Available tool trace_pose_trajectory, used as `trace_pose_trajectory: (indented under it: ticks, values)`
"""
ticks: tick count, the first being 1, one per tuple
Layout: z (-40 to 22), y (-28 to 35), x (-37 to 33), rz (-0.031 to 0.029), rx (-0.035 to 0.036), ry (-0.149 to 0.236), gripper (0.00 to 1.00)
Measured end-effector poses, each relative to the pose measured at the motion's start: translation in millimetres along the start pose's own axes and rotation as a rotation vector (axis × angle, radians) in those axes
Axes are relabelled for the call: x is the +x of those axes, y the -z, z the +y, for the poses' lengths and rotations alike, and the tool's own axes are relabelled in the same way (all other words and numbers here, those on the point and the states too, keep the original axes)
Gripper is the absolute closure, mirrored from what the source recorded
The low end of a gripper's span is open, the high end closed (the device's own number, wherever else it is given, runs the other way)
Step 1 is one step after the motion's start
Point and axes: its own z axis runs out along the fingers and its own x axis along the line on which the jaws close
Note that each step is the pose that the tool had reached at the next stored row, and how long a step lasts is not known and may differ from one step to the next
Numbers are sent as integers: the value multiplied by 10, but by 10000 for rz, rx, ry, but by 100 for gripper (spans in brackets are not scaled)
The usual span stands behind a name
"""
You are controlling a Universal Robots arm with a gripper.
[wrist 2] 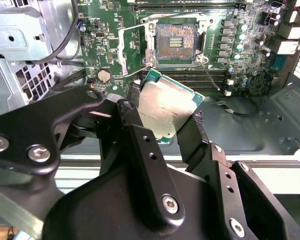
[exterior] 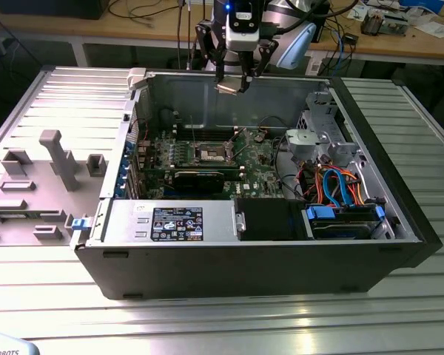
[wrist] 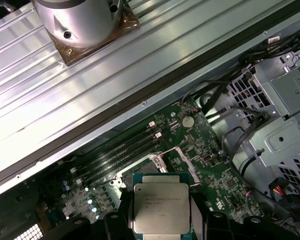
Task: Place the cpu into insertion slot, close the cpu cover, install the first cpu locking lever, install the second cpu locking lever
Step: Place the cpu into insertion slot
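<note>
Aloft, the gripper (exterior: 234, 86) hangs over the open computer case (exterior: 266, 259), its black fingers (wrist 2: 140, 145) pinched in against two opposite edges of the cpu (wrist 2: 165, 107), which sits between them with its dull silver lid facing the wrist cameras and a green border showing at its edges. Both wrist views show the chip (wrist: 161, 205) clear of the board, held in the air and slightly tilted against the green motherboard (exterior: 259, 174) behind it. In the exterior view the chip (exterior: 228, 88) is a small pale square under the fingertips, at 12 o'clock from the insertion slot (exterior: 210, 154) and well apart from it, level with the case's far wall. The insertion slot (wrist 2: 176, 42) lies bare, its dark centre and pin field exposed inside a silvery rim. The cpu cover (wrist 2: 121, 50) stands swung open just beside the socket, a thin metal frame. Long black memory slots (wrist 2: 190, 75) run near the socket, and a coin battery (wrist 2: 104, 76) sits on the board close by. At 6 o'clock from the socket in the exterior view lies a black graphics card (exterior: 200, 177); at 3 o'clock, a drive cage with orange and blue cables (exterior: 340, 188). At 9 o'clock, outside the case, a grey fixture tray (exterior: 52, 159) rests on the slatted metal table (exterior: 207, 325).
</note>
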Motion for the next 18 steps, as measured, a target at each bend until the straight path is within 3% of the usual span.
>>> trace_pose_trajectory:
  ticks: [18]
  values:
    - [0,0,0,-15,-2,-168,46]
